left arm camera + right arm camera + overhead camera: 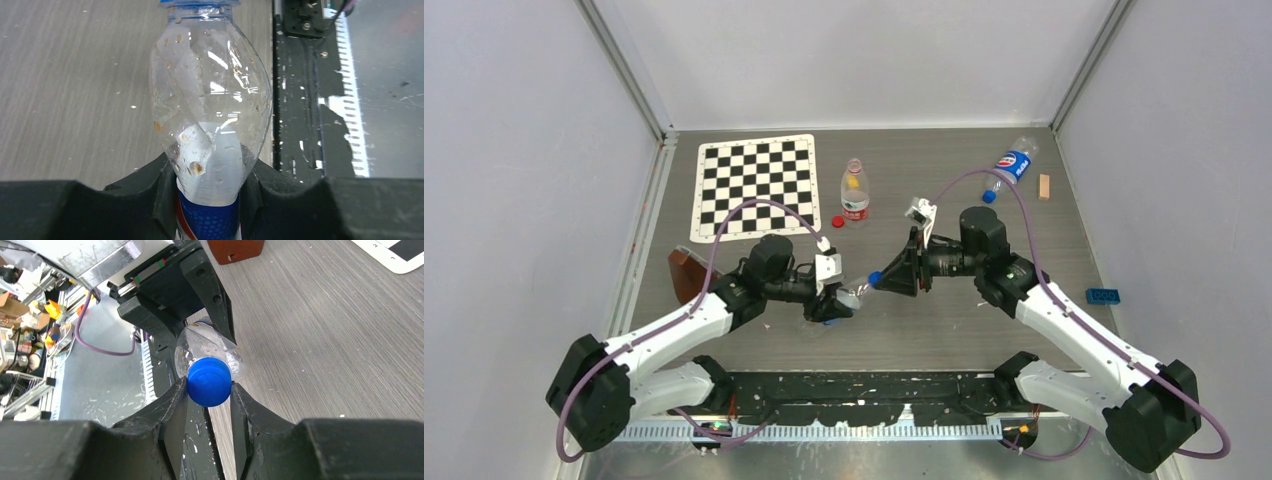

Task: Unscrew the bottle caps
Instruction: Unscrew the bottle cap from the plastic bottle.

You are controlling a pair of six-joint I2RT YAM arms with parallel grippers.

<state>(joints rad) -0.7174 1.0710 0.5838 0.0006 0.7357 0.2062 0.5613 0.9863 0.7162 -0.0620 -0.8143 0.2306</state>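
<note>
My left gripper is shut on a clear bottle with a blue label, held above the table with its neck pointing right. In the left wrist view the jaws clamp the bottle at the top of the label. My right gripper is shut on this bottle's blue cap. In the right wrist view both fingers press the cap from either side. A bottle with a red-and-white label stands at the back, and a red cap lies beside it. Another blue-label bottle lies at the back right, a blue cap at its near end.
A checkered mat lies at the back left. A brown block sits beside the left arm. A blue brick rests at the right edge and a small wooden piece at the back right.
</note>
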